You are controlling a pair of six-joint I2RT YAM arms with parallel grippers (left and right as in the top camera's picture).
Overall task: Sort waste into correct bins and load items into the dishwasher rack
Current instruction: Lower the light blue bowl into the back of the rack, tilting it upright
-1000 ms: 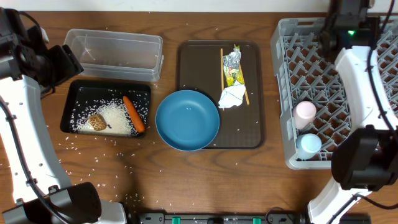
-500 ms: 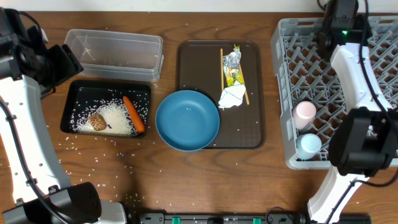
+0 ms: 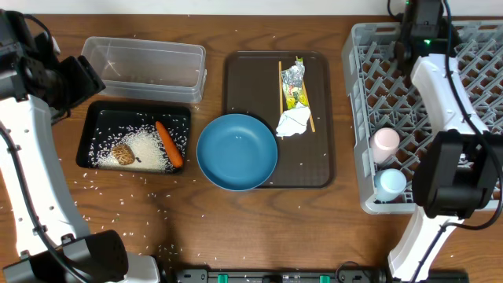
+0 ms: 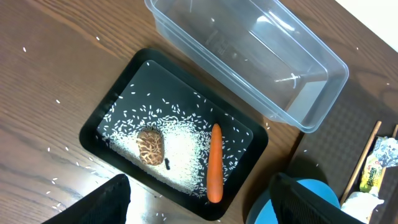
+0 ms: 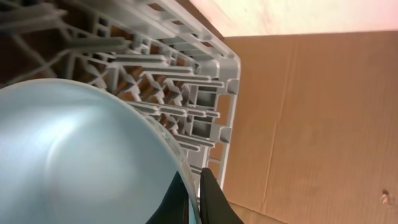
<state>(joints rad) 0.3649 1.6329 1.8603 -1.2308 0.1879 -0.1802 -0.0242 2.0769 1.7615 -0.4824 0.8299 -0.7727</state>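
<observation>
- R gripper (image 5: 193, 186): fingers pinched tight on rim of small bowl (image 5: 81, 155), one finger each side of the rim.
- Small bowl: fills lower left of R wrist view, up against rack (image 3: 369, 86) near a rim corner, pegs just behind it. Resting on pegs or clear of them – can't tell. Overhead, R arm reaches to rack's far end & hides the bowl.
- L gripper (image 4: 200, 183): jaws wide apart, nothing between them. Hangs above black tray (image 4: 146, 62), well clear of it.
- Black tray: rice (image 4: 180, 146) spread over its floor, lump (image 4: 150, 146) sitting in the rice, carrot (image 4: 214, 163) lying beside lump on the side toward big bowl (image 3: 236, 152).
- Tub (image 3: 141, 69): just beyond black tray, the two close together.
- Big bowl: upright, between black tray & brown tray (image 3: 244, 118), its rim overlapping brown tray's near-left corner.
- Brown tray holds chopsticks (image 3: 280, 86), wrapper (image 3: 293, 82) between the two sticks, tissue (image 3: 293, 123) at wrapper's near end, lying over one stick.
- Pink cup (image 3: 386, 143) & blue cup (image 3: 391, 183): in rack, next to each other along the edge facing brown tray, blue cup nearer the robot. Which way up – can't tell.
- Stray rice grains on table (image 3: 196, 228) around black tray.
</observation>
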